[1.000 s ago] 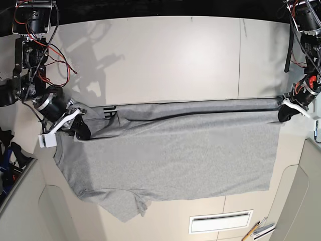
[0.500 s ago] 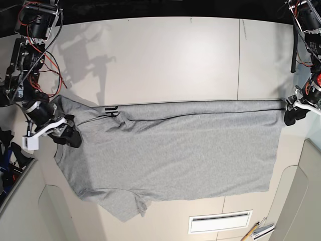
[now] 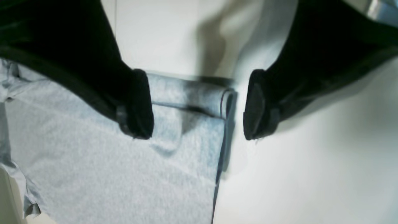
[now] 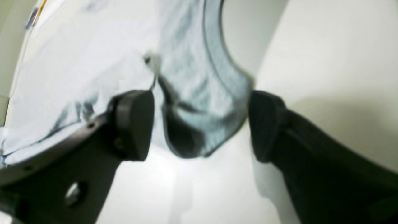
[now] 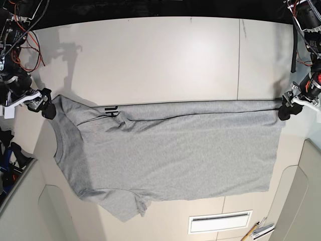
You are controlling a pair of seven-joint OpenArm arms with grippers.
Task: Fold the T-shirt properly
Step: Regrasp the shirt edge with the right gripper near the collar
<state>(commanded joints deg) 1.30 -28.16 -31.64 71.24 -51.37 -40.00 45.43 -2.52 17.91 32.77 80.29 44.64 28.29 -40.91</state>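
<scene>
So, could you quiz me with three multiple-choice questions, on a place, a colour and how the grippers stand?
1. Where is the pencil?
A) Near the table's front edge
B) On the shirt
C) Behind the shirt

2. What colour is the shirt?
A) Red
B) Grey
C) Yellow

3. How do both grippers stand?
A) Both shut
B) One shut
C) Both open

1: A, the pencil lies low in the base view, beyond the T-shirt.
2: B, its cloth shows grey.
3: C, gaps part the fingers of the left gripper and right gripper.
</scene>
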